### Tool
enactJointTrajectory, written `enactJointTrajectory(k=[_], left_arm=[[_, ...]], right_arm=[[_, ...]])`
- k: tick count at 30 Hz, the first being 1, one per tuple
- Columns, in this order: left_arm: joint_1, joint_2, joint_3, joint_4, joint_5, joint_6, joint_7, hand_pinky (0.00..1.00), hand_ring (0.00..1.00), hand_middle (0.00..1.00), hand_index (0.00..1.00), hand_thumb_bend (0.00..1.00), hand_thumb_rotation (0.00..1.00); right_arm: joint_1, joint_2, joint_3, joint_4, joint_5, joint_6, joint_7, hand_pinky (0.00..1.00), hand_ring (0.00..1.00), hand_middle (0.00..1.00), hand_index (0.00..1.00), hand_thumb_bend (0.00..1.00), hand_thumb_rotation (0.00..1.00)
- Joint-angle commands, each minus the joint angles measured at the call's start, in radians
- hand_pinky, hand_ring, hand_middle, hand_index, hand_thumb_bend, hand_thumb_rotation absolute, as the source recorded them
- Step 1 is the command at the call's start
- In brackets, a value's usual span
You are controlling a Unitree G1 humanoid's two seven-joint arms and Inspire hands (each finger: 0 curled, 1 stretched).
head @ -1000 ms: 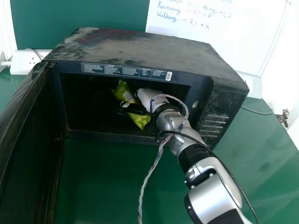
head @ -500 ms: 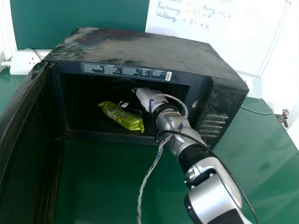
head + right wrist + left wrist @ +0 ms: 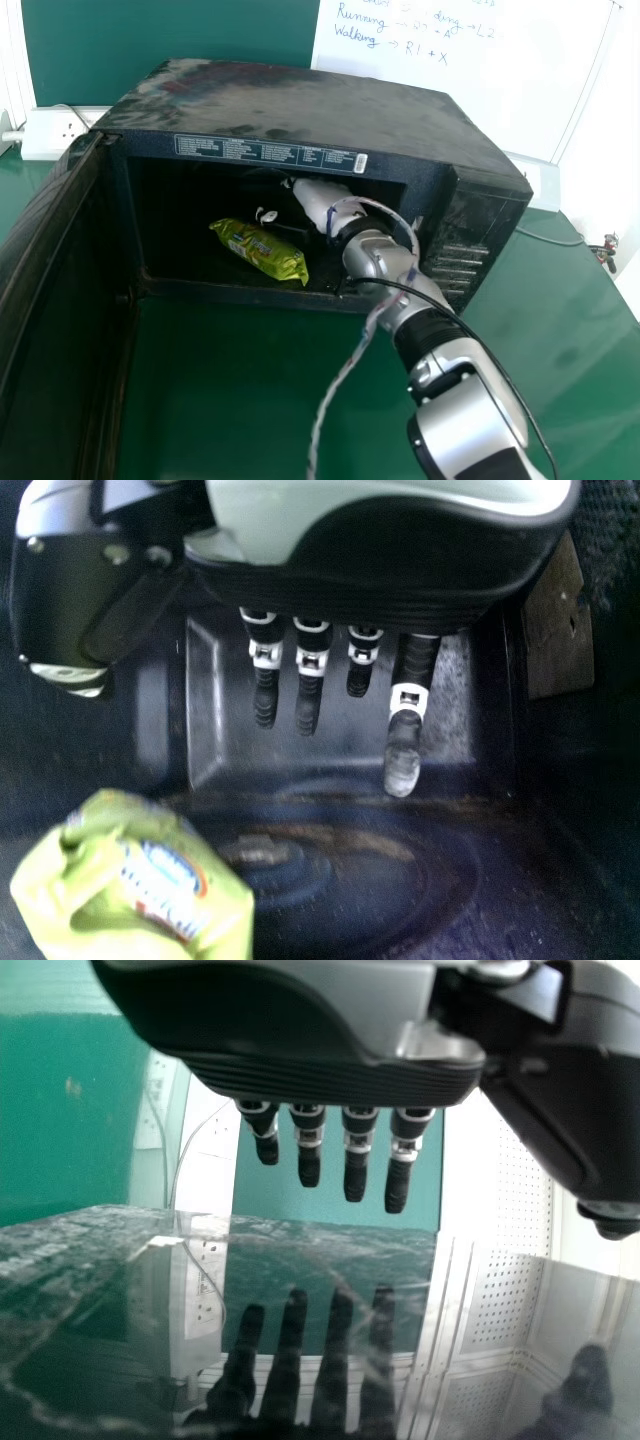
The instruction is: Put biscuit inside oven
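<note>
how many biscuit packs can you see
1: the green pack, lying inside the oven, to the left of the right hand. The oven's dark interior could hide others.

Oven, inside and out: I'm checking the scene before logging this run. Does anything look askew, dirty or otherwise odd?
The biscuit packet lies slantwise near the front of the oven, clear of the right hand, so it looks loosely dropped in. The oven's top is blotched with pale smears, as if dusty or worn.
</note>
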Motion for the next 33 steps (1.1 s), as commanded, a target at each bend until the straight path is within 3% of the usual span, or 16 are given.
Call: enactJointTrajectory(k=[1,9,14,27,33], left_arm=[[0.007,0.005,0.001,0.010,-0.003,-0.007,-0.004,0.55,0.76,0.91,0.91,0.79,1.00],[0.011,0.011,0.001,0.006,-0.020,0.010,-0.006,0.67,0.82,0.88,0.89,0.81,1.00],[0.004,0.012,0.001,0.019,-0.034,0.008,-0.016,0.71,0.84,0.88,0.89,0.83,1.00],[-0.011,0.016,0.000,0.024,-0.048,0.024,-0.020,0.70,0.81,0.89,0.92,0.80,1.00],[-0.010,0.019,-0.001,0.017,-0.047,0.031,-0.018,0.69,0.80,0.89,0.92,0.81,1.00]], right_arm=[[0.041,-0.032,-0.012,-0.029,0.015,-0.028,-0.023,0.24,0.75,0.85,0.86,0.77,0.51],[0.153,-0.126,-0.034,-0.181,0.032,-0.116,-0.044,0.22,0.72,0.82,0.82,0.77,0.49],[0.253,-0.195,-0.064,-0.351,0.043,-0.124,-0.014,0.23,0.72,0.82,0.82,0.77,0.49],[0.513,-0.326,-0.179,-0.769,0.066,-0.101,0.081,0.25,0.71,0.80,0.79,0.76,0.46],[0.646,-0.372,-0.254,-0.958,0.106,-0.100,0.142,0.22,0.72,0.80,0.79,0.76,0.47]])
